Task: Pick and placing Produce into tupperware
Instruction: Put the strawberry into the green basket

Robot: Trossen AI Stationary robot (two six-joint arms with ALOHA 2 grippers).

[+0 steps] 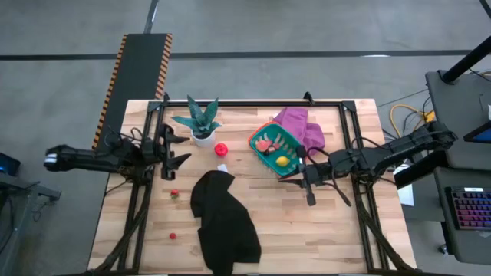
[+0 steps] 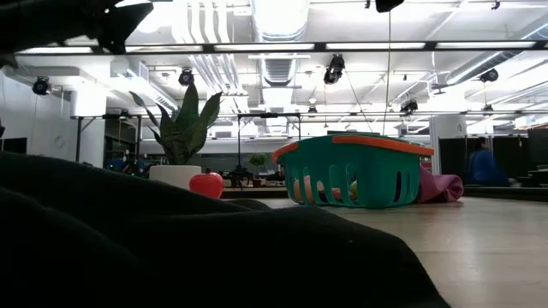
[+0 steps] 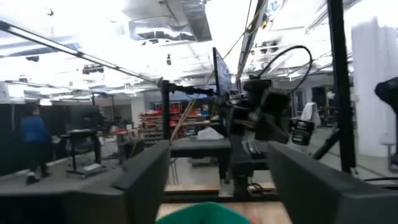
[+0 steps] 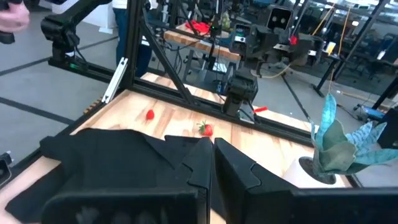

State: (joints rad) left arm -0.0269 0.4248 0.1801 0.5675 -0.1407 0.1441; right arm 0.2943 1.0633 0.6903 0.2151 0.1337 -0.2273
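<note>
beside the tupperware, right gripper pressed closed, empty; left gripper spread, empty.

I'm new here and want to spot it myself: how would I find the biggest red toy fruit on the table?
Start at the potted plant in its white pot near the table's far edge. Just beside it, toward the teal container, sits the red toy fruit. It is round and clearly larger than the two tiny red pieces nearer the black cloth.
</note>
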